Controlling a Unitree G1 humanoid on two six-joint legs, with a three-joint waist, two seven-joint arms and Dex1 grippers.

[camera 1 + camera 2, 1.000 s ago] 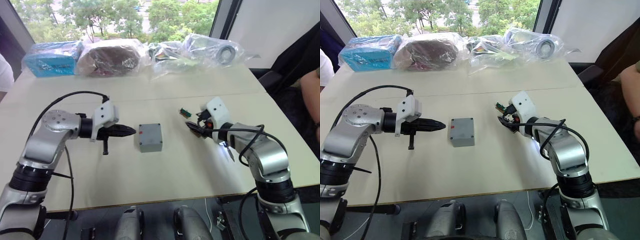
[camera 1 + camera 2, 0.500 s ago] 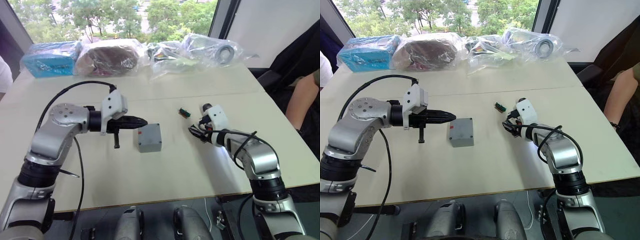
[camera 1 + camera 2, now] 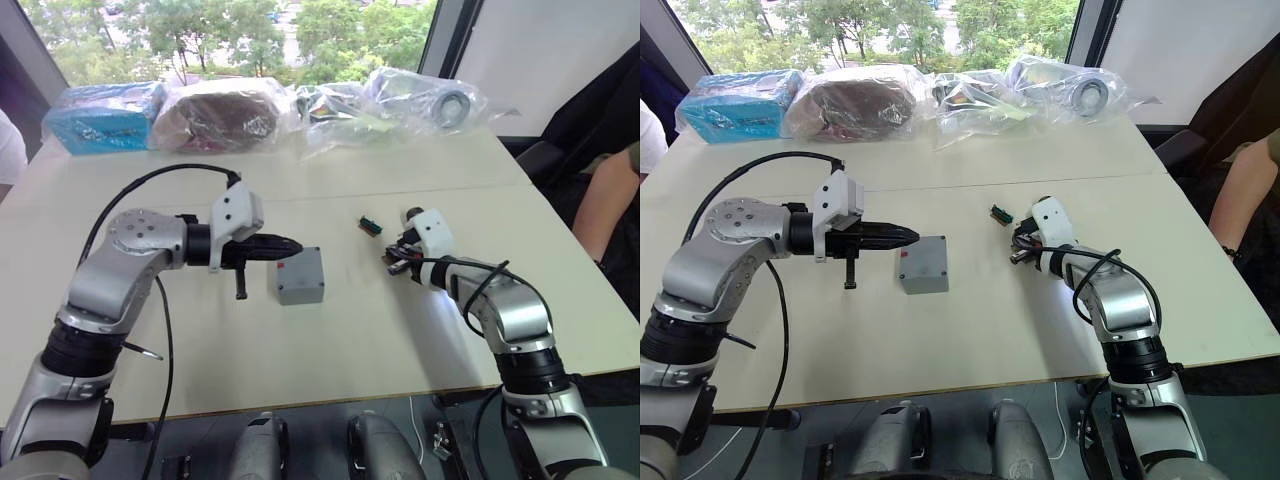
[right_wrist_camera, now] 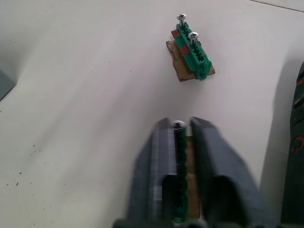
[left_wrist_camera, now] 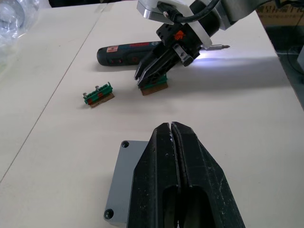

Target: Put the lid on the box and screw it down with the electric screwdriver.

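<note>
Sitting near the middle of the pale table [image 3: 330, 360], the lid [image 3: 300, 275] is already on the box, so I read them as one closed grey square enclosure with small red marks near the corner that faces my left arm. In the left wrist view I can make out dark screw holes at two of its corners.

My left gripper [image 3: 290, 247] hovers right at the enclosure's left edge, its two black fingers [image 5: 178, 175] pressed flat together with nothing between them.

Off to the right, well apart from the enclosure, my right gripper [image 4: 183, 130] is down at the tabletop, pinched onto a small green-and-brown block [image 4: 179, 156]; the right wrist view shows the green strip clamped between both fingers, a screw head at its far end. A second green block [image 4: 191, 52] carrying two upright screws lies loose on the table just beyond it, nearer the table's centre line.

The electric screwdriver [image 5: 130, 53] lies flat on the table just behind the right gripper, black with a red label, its metal bit pointing towards my side and a patch of white light on the table near the tip.

Along the far edge of the table I see several clear plastic bags [image 3: 400, 100] and a blue package [image 3: 105, 112].
</note>
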